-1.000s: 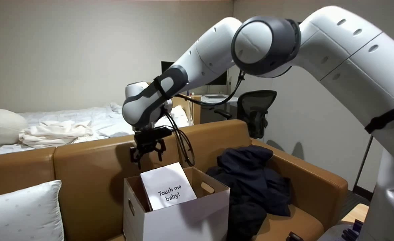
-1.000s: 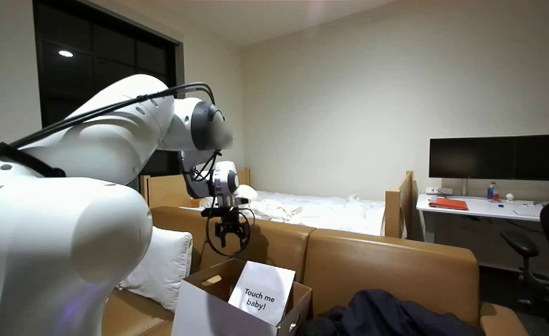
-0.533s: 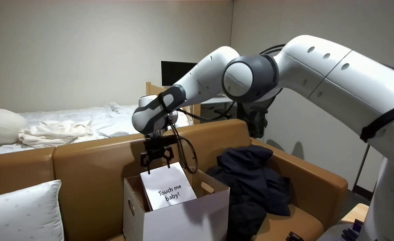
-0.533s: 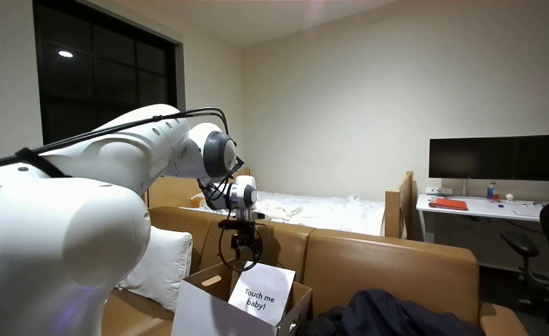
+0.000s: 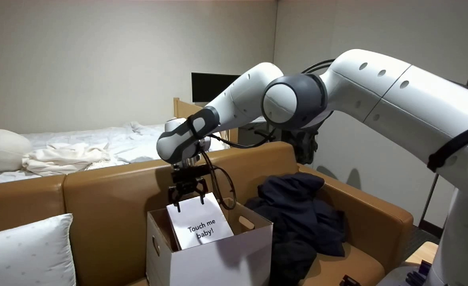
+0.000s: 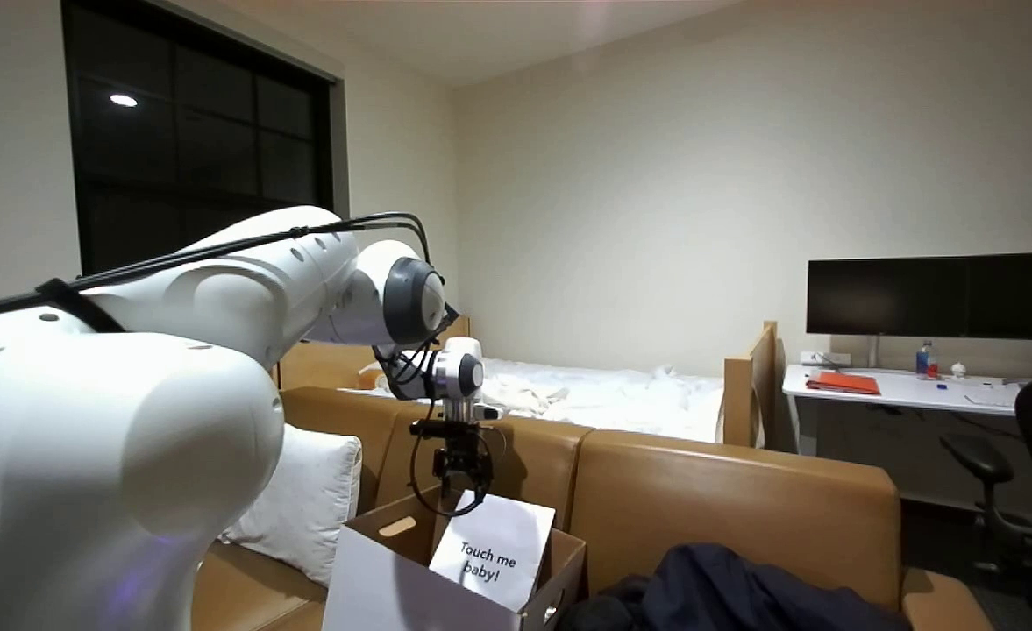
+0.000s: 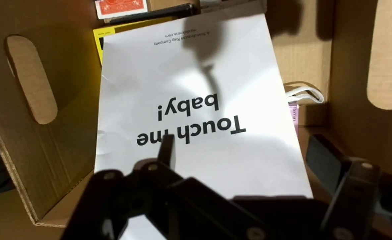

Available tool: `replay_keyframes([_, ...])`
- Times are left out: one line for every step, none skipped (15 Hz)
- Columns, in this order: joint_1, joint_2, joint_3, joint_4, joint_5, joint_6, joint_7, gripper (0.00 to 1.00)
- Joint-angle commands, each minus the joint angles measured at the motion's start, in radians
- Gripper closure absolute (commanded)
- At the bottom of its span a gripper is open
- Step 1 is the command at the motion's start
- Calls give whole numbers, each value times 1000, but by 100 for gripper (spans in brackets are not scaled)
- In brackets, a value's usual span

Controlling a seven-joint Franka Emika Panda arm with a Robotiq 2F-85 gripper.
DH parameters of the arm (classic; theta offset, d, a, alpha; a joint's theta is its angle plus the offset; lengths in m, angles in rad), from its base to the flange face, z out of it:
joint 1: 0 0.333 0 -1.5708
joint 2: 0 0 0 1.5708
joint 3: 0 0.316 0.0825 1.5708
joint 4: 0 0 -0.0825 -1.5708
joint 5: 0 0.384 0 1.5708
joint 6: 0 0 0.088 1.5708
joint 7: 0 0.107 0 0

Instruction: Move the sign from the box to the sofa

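we are hovering our empty, spread-fingered hand (image 5: 190, 204) by the "touch me baby!" sign (image 5: 200, 222) in the cardboard box (image 5: 218, 264), leaving grasp and leather sofa (image 5: 110, 198) placement undone.

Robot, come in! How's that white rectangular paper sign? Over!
Black two-fingered gripper open. Sign ungripped, tilted inside whitish rectangular cardboard box. Possible snag: surrounding box walls.

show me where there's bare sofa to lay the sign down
Sofa seat shows bare between the dark fabric and armrest, and in front of the pillow, beside the box. Crowded: the middle, where box and fabric sit side by side.
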Motion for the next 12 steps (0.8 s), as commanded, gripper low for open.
replay_keyframes([43,18,-28,-4,-28,34,-18,0])
replay_keyframes([50,19,-26,-24,-54,77,-6,0])
replay_keyframes([64,27,-34,-31,-68,127,7,0])
replay_keyframes([78,37,-43,-38,-92,193,8,0])
replay_keyframes([88,49,-52,-41,-110,250,11,0])
replay_keyframes([95,64,-57,-37,-121,291,13,0])
replay_keyframes([104,78,-68,-36,-134,337,19,0])
replay_keyframes([113,97,-82,-29,-150,378,24,0])
replay_keyframes([119,112,-95,-23,-159,414,28,0])
replay_keyframes([123,128,-108,-14,-165,439,30,0])
replay_keyframes([126,140,-119,-11,-170,465,32,0])
replay_keyframes([129,150,-130,-7,-174,484,36,0])
